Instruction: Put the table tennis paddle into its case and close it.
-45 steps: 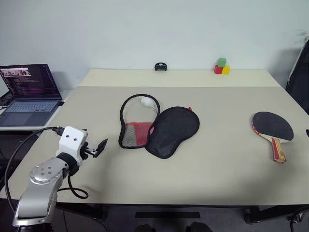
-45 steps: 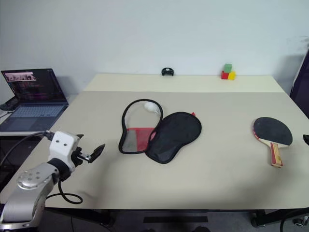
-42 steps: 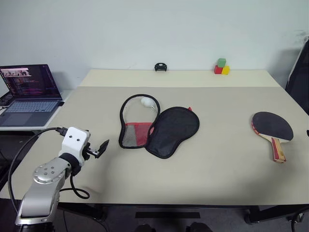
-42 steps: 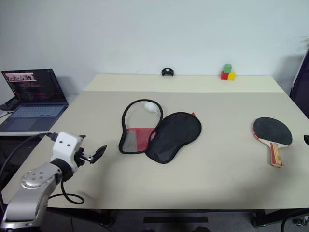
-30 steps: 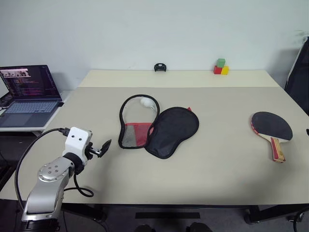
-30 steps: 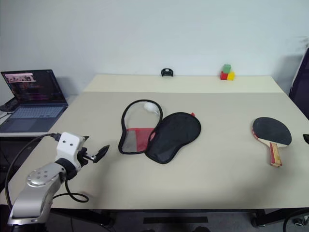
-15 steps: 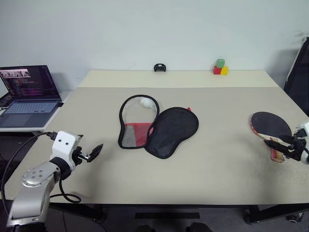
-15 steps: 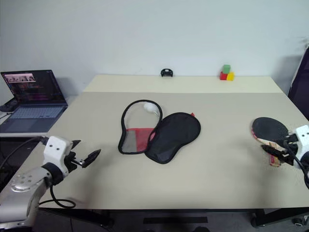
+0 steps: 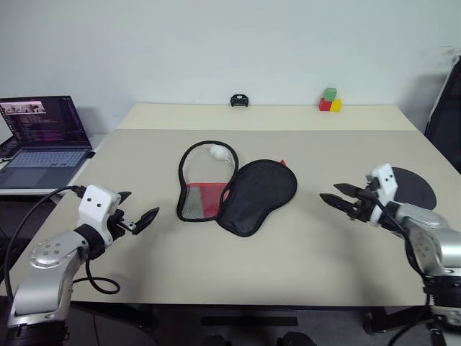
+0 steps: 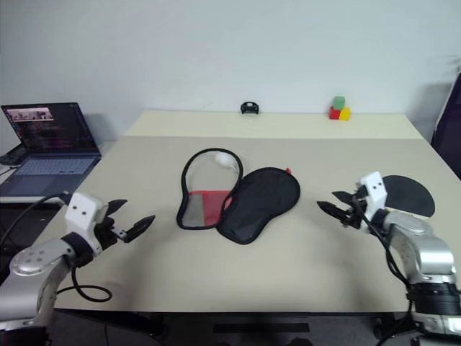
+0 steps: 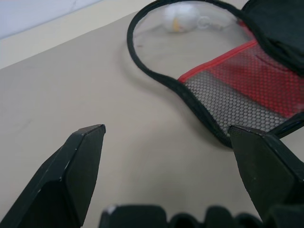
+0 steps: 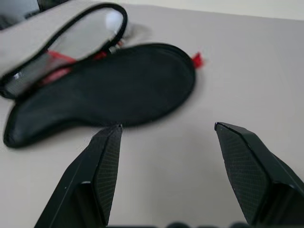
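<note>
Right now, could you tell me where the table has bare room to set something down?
The table is bare along the near edge, between the left gripper and right gripper, and behind the case up to the coloured blocks. It is crowded on the right, around the table tennis paddle.

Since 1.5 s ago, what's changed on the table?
The right pincer has come into view from the right edge, swung left past the table tennis paddle and now points at the open case, empty and open. The left pincer stayed near the left table edge, open. Paddle, case and the coloured blocks haven't moved; nothing was grasped.
</note>
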{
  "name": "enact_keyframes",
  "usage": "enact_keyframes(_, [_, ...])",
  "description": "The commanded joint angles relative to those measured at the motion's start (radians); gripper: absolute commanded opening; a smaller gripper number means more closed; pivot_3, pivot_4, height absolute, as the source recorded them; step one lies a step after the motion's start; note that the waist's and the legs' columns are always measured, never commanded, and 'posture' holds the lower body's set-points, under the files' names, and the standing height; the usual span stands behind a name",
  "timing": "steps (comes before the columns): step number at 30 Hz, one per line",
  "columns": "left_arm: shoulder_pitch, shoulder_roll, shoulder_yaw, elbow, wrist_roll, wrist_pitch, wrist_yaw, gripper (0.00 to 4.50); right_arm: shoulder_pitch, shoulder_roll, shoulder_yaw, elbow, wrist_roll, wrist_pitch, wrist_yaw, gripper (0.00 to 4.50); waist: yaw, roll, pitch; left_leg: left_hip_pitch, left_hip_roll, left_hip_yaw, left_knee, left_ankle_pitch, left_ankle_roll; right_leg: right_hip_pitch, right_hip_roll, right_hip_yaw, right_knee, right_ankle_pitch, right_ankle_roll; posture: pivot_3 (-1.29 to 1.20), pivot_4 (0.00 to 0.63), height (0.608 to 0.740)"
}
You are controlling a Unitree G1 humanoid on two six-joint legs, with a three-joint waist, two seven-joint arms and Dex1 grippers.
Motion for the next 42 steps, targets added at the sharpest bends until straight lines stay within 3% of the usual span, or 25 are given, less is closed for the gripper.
enact_keyframes(1, [-0.053,0.02,-0.03,-0.029,-0.037,0.018,-0.053,4.5,-0.05,0.046,0.034,-0.011,-0.018,0.047,-0.082,3.37,0.0,0.0,0.0,0.0,0.0,0.0,0.0,0.0,0.0,0.0,0.0,0.0,0.0,0.0,0.0,0.0,0.15,0.74])
enact_keyframes(7, [-0.145,0.047,-0.065,-0.04,-0.132,0.094,-0.186,4.5,-0.078,0.095,0.082,-0.045,0.011,0.241,-0.153,3.37,-0.001,0.0,0.0,-0.007,0.0,0.0,0.0,0.0,0.0,-0.007,0.0,0.0,0.001,0.0,0.0,0.0,0.15,0.74])
enact_keyframes(17, [-0.257,0.065,-0.109,0.013,-0.138,0.106,-0.265,4.5,-0.116,0.174,0.103,-0.106,0.083,0.509,-0.219,3.37,-0.007,0.0,0.0,-0.008,0.0,-0.001,0.0,0.0,0.0,-0.008,0.0,0.0,0.001,0.0,0.0,0.0,0.15,0.74])
enact_keyframes(27, [-0.268,0.055,-0.131,0.022,-0.129,0.096,-0.265,4.5,-0.166,0.302,0.112,-0.044,0.071,0.537,-0.277,3.37,-0.007,0.0,0.0,-0.008,-0.001,-0.001,0.0,0.0,0.0,-0.008,0.0,0.0,0.001,0.0,0.0,0.0,0.15,0.74])
enact_keyframes(40, [-0.246,0.049,-0.133,0.018,-0.122,0.08,-0.251,4.5,-0.192,0.415,0.174,0.05,-0.009,0.413,-0.343,3.37,-0.01,0.0,0.0,-0.008,-0.001,-0.001,0.0,0.0,0.0,-0.009,0.001,0.0,0.001,0.0,0.0,0.0,0.15,0.74])
enact_keyframes(42, [-0.246,0.046,-0.137,0.019,-0.119,0.077,-0.249,4.5,-0.189,0.424,0.18,0.051,-0.019,0.399,-0.35,3.0,-0.01,0.0,0.0,-0.008,-0.001,-0.001,0.0,0.0,0.0,-0.009,0.001,0.0,0.001,0.0,0.0,0.0,0.15,0.74])
